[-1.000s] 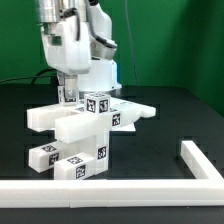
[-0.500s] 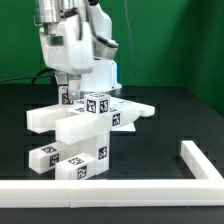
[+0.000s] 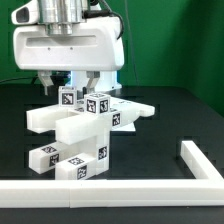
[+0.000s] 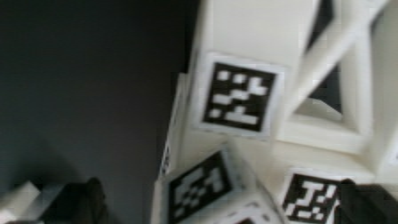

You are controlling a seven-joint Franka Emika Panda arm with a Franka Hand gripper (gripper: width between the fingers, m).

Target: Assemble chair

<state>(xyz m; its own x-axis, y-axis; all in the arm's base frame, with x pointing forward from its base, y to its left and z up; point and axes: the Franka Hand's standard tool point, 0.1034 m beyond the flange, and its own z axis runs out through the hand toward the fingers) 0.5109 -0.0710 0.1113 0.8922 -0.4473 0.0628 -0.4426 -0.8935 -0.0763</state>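
Note:
The chair (image 3: 90, 122) stands at the middle of the black table, white notched pieces stacked and joined, with tagged cube-ended legs (image 3: 70, 97) sticking up from its top. My gripper (image 3: 76, 84) hangs just above those legs with its broad side toward the camera. Its jaws stand apart and hold nothing. In the wrist view the gripper (image 4: 222, 208) has two dark fingertips (image 4: 75, 200) beside a tagged leg end (image 4: 210, 185). A white tagged chair panel (image 4: 240, 95) fills the view beyond it.
Two tagged white parts (image 3: 48, 155) (image 3: 84, 165) of the chair stick out at its front. The long white L-shaped border rail (image 3: 150, 187) runs along the front and turns back at the exterior view's right (image 3: 200, 160). The arm's base (image 3: 105, 72) stands behind the chair.
The hand has turned about its vertical axis over the leg tops and now shows its broad side. Its jaws now stand apart. The left tagged leg end on top has turned; the other chair parts have hardly moved.

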